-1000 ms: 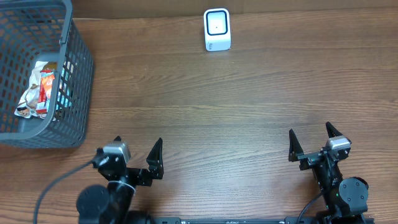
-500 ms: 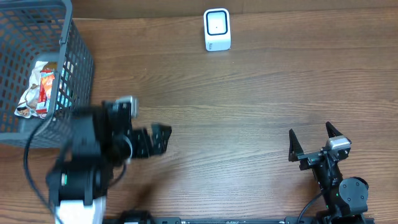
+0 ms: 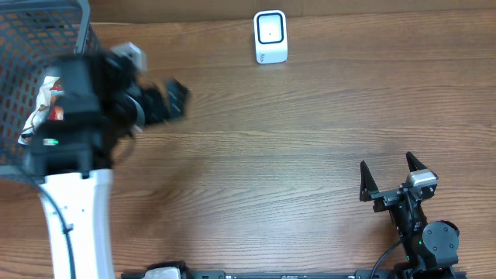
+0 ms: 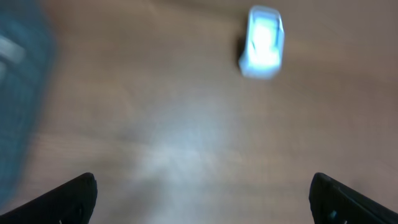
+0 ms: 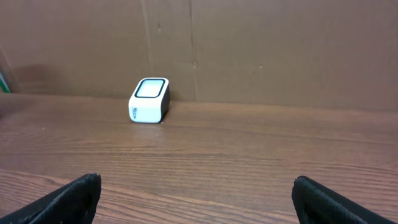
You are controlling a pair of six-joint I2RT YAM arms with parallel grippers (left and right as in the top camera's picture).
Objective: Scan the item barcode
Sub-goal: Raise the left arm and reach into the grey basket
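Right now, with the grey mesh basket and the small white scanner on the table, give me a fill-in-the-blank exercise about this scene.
1. The crinkled red-and-white snack packet lies ____ the grey plastic mesh basket.
2. The jaws of the left gripper and the right gripper stand ____.
3. The small white box-shaped scanner stands on the brown wooden table, nearer the ____ gripper.
Missing words: inside; open; left.

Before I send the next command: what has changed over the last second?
The left hand swung from in front of its base out toward the grey plastic mesh basket, open and empty; nothing was grasped or released. The right hand stayed parked and open. The white box-shaped barcode scanner kept its place, and the crinkled snack packet still lies in the basket.
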